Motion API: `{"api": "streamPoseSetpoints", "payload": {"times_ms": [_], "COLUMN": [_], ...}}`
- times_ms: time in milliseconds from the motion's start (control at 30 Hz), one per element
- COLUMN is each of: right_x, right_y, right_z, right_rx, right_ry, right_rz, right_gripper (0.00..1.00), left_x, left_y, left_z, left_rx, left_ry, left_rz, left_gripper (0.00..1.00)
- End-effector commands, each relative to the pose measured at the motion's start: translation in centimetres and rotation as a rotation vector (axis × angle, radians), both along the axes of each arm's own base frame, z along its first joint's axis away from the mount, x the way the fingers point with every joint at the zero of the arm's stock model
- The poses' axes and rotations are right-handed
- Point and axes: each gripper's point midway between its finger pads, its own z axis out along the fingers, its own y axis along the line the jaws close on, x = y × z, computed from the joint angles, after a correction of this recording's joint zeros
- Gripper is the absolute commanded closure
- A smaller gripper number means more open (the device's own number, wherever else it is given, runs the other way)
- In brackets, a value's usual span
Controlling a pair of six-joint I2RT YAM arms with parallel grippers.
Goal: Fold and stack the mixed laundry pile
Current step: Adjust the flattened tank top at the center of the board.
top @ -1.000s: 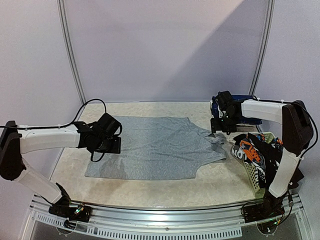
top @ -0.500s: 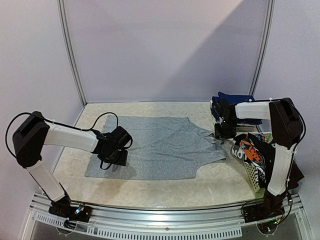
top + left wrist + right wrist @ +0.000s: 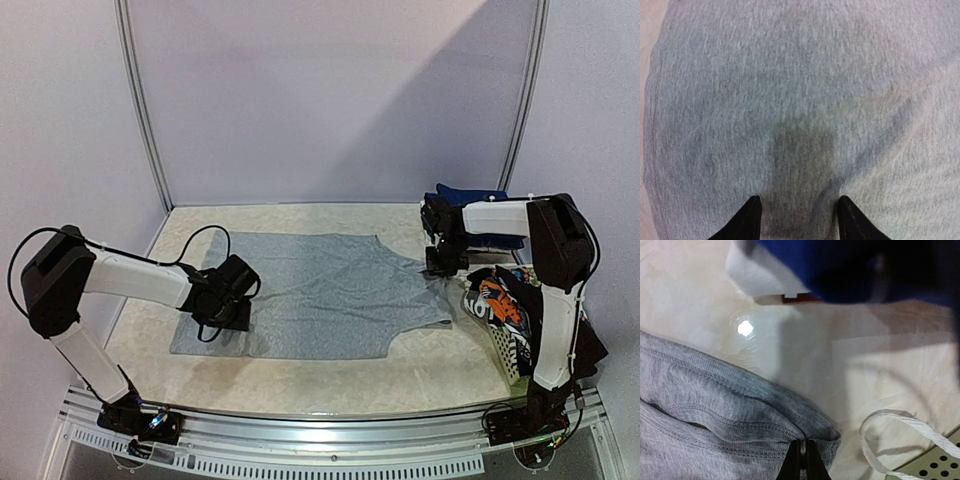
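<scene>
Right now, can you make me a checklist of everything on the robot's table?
Surface: pale table, glossy.
Job's things: grey shirt spread flat; printed clothes in the basket; blue clothes at the back right.
Clutter: nothing seen.
Grippers: left gripper open over the shirt; right gripper shut on the shirt's edge.
Cables: black cable loops on the left arm; white cord by the basket.
Surroundings: plain walls.

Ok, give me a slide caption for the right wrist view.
Right end effector pinched shut on the grey shirt's hemmed edge, with navy blue cloth just beyond.
</scene>
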Motion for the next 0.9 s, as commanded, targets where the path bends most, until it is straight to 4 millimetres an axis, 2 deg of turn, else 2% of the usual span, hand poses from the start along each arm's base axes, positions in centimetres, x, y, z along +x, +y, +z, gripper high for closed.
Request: {"api": "streamPoseSetpoints", "payload": {"times_ms": [0,100,167,233,300,400,433,467,500,567,667,733,800,867], "right_x": [0.5,0.8,1.1,1.4,1.4,1.6,1.7,1.9,2.1,2.5,2.6,1.8,0.4,-1.5], "right_y": [-1.4,-2.2,-2.5,-2.7,-2.8,-2.9,-2.8,-2.8,-2.8,-2.6,-1.3,0.8,3.4,6.2], "right_z": [3.6,6.2,7.1,7.2,6.5,5.0,4.7,4.8,5.3,7.0,10.3,11.8,12.7,12.3], "right_rx": [-0.065,-0.096,-0.112,-0.13,-0.141,-0.163,-0.168,-0.169,-0.17,-0.153,-0.086,-0.05,0.009,0.088], "right_ry": [-0.053,-0.114,-0.143,-0.156,-0.141,-0.104,-0.097,-0.102,-0.113,-0.153,-0.229,-0.265,-0.286,-0.284], "right_rz": [-0.025,-0.036,-0.04,-0.04,-0.038,-0.039,-0.036,-0.035,-0.033,-0.034,-0.011,0.04,0.105,0.174], "right_gripper": [1.0,1.0,1.0,1.0,0.95,0.81,0.68,0.51,0.4,0.28,0.21,0.18,0.16,0.15], "left_x": [-1.7,-1.6,-1.6,-1.5,-1.5,-1.4,-1.4,-1.4,-1.4,-1.3,-1.3,-1.4,-1.7,-2.1], "left_y": [2.6,2.8,2.7,2.4,2.0,0.9,0.4,0.0,-0.4,-0.8,-0.8,-0.6,0.0,1.0], "left_z": [-0.6,-0.3,-0.2,-0.2,-0.3,0.0,0.2,0.4,0.8,1.7,3.4,4.4,5.2,6.0], "left_rx": [0.079,0.082,0.079,0.069,0.053,0.017,0.004,-0.007,-0.015,-0.021,-0.026,-0.027,-0.017,-0.002], "left_ry": [0.052,0.045,0.046,0.051,0.054,0.052,0.048,0.044,0.034,0.012,-0.029,-0.052,-0.072,-0.089], "left_rz": [0.027,0.029,0.028,0.022,0.015,-0.01,-0.025,-0.039,-0.049,-0.064,-0.071,-0.078,-0.073,-0.049], "left_gripper": [0.48,0.48,0.49,0.49,0.49,0.48,0.47,0.45,0.42,0.35,0.26,0.22,0.19,0.18]}}
